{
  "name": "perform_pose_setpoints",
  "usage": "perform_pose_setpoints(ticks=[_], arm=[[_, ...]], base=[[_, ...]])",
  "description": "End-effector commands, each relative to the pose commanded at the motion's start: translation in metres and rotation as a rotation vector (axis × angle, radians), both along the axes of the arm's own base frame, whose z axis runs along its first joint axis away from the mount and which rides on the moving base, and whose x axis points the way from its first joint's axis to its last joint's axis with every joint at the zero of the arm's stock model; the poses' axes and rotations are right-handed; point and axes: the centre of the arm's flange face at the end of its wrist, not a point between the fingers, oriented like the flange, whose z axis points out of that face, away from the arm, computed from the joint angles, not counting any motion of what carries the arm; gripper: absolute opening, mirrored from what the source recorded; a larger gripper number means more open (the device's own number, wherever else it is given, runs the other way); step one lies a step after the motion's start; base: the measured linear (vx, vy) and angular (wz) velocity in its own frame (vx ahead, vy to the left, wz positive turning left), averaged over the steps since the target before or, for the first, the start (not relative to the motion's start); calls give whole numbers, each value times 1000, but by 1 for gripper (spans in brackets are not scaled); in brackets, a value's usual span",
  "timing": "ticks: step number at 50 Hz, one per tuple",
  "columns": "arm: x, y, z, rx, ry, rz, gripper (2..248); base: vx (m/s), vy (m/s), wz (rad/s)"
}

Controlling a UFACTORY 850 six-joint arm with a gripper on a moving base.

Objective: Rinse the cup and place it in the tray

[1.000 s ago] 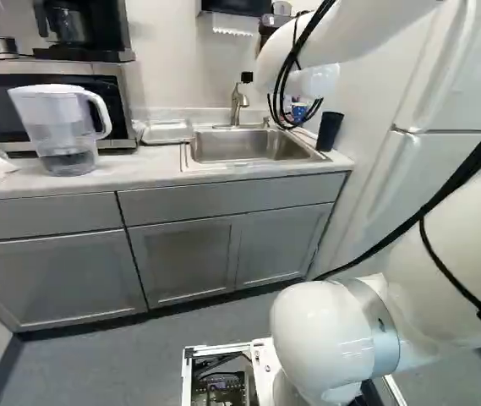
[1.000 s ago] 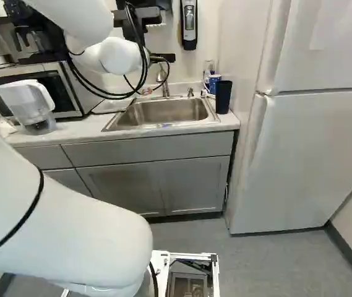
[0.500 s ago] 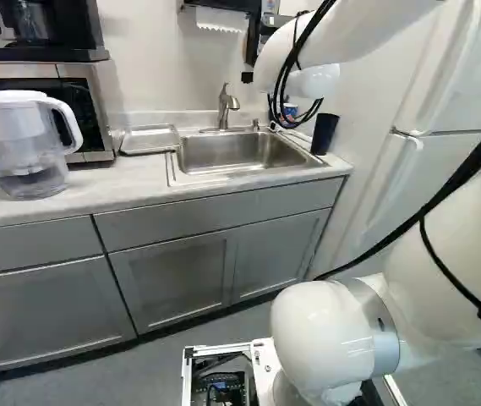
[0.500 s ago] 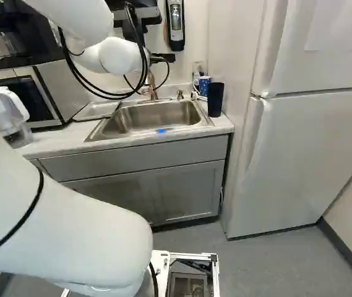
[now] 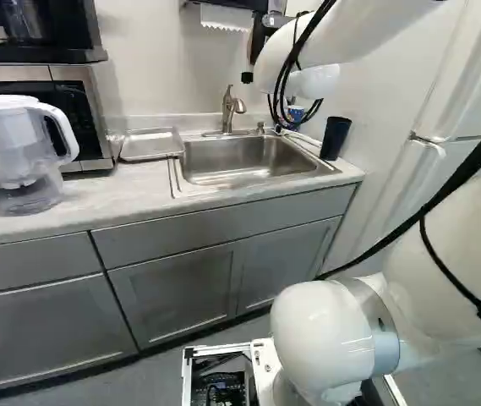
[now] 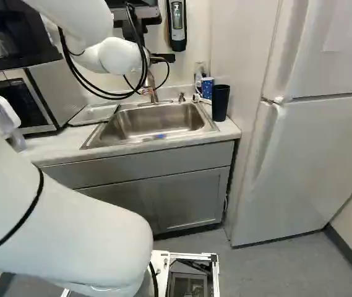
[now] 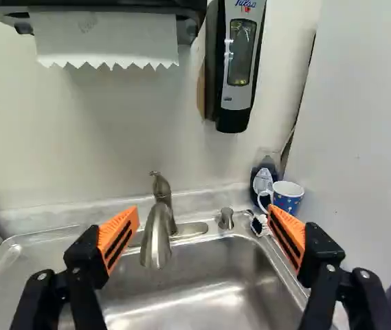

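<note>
Part of my gripper (image 6: 144, 91) shows by the faucet in the right base view, mostly hidden by the wrist and cables. In the wrist view the gripper (image 7: 200, 237) stands open and empty, its orange-padded fingers wide apart, with the faucet (image 7: 157, 227) and sink (image 7: 209, 299) ahead between them. A blue-and-white mug (image 7: 288, 198) stands upright at the sink's back corner, beyond one fingertip. A dark tumbler (image 6: 220, 103) stands nearer, beside the basin on the fridge side; which is the task's cup I cannot tell. The flat tray (image 5: 150, 144) lies between sink and microwave, no item visible on it.
A clear pitcher (image 5: 20, 156) stands on the counter (image 5: 113, 196) before the microwave (image 5: 96, 114). The white fridge (image 6: 312, 161) rises beyond the counter's end. A soap dispenser (image 7: 238, 65) and paper towel holder (image 7: 106, 34) hang above the sink; a bottle (image 7: 264, 175) stands behind the mug.
The base has moved closer to the counter and turned somewhat; sink and pitcher look larger and the fridge has lately shifted rightward in both base views. The arm keeps its pose over the base.
</note>
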Motion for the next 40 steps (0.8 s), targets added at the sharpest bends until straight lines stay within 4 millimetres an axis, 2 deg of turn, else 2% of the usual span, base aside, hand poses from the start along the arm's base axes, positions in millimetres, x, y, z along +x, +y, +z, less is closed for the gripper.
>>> perform_pose_setpoints(ticks=[18, 40], arm=[[0, 0, 0, 0, 0, 0, 247], [0, 0, 0, 0, 0, 0, 247]], base=[[68, 29, -3], [1, 0, 1]])
